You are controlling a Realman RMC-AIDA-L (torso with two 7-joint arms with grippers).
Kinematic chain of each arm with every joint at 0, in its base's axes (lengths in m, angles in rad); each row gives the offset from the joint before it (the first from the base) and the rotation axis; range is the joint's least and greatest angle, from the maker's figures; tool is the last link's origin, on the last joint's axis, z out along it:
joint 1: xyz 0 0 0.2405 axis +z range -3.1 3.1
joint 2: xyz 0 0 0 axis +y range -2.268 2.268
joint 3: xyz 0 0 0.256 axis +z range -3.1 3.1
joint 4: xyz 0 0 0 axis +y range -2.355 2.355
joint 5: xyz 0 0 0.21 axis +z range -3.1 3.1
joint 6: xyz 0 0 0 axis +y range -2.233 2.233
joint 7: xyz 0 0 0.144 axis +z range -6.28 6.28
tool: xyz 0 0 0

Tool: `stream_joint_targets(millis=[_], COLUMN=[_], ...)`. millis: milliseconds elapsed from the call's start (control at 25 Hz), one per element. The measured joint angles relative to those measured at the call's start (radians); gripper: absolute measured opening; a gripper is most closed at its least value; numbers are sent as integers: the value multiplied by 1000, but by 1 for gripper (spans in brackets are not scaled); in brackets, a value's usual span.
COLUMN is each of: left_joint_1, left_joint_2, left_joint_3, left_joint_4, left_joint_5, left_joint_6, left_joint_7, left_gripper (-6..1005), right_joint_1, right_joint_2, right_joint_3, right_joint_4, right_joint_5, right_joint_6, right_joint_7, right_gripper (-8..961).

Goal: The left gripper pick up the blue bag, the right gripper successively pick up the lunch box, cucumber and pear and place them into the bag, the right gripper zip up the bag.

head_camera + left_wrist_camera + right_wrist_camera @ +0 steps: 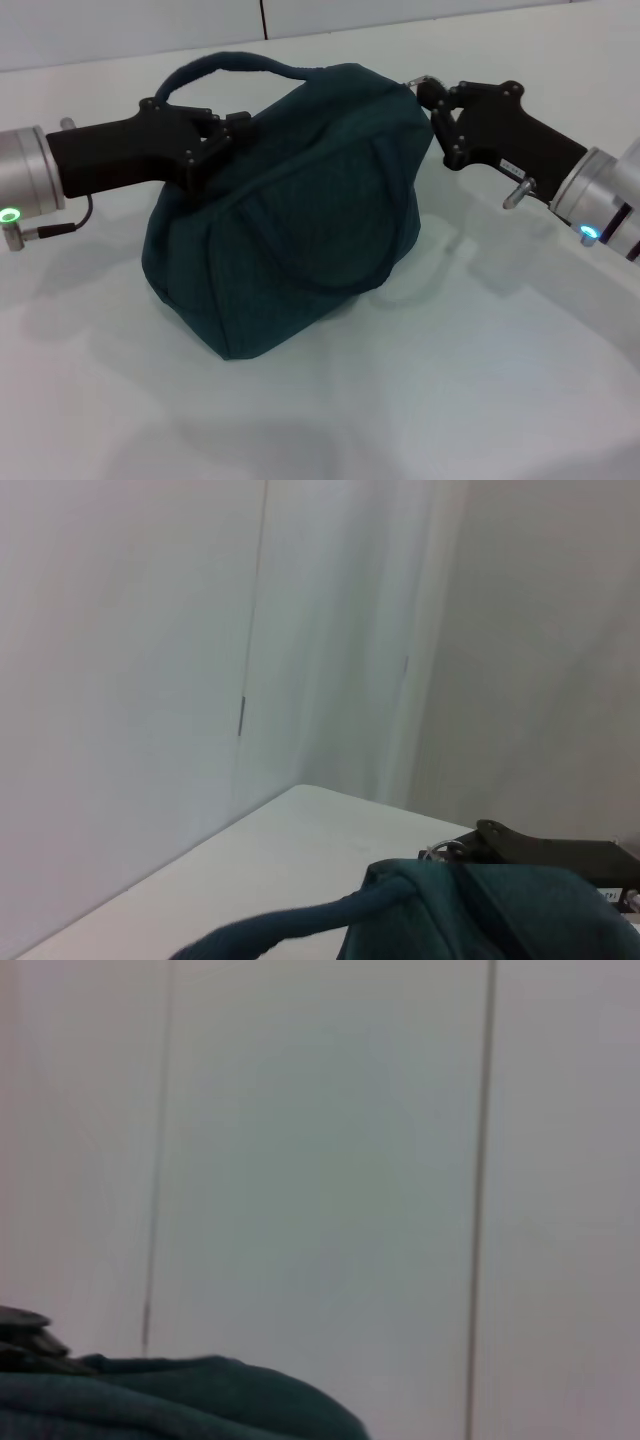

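While the bag (285, 210) sits closed and bulging mid-table, a gripper stands at each end of its top seam.

The bag's long axis runs left-near to right-far, so its zipper line leads straight to the right gripper (437, 108), whose fingers look clamped on the ring pull (421, 82) at the far-right end; the left gripper (222, 138) pinches the fabric by the left handle (225, 66). Lunch box, cucumber and pear are nowhere visible, presumably inside. The zip looks finished, so letting go is what remains.
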Motion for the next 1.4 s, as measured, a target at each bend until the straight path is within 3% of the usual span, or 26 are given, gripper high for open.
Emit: stream_joint_targets(millis=[200, 840, 1000, 1160, 1400], left_joint_1=[3, 10, 32, 88, 156], left_joint_2=[0, 0, 0, -1, 1], left_joint_3=[0, 0, 0, -1, -2], left_joint_4=[0, 8, 59, 91, 115], left_joint_5=[-9, -45, -58, -163, -309], left_joint_6=[-15, -19, -24, -10, 36], left_joint_7=[-16, -43, -39, -22, 31], left_gripper=[32, 29, 26, 23, 178], right_joint_1=[-11, -12, -7, -8, -23], right_joint_2=[1, 0, -4, -9, -22], right_joint_3=[-2, -26, -37, -28, -25], right_joint_4=[8, 32, 24, 23, 28], right_joint_5=[23, 17, 17, 20, 22], right_joint_6=[22, 78, 59, 22, -72], right_joint_7=[17, 140, 187, 204, 237], right_gripper=[5, 6, 8, 14, 225])
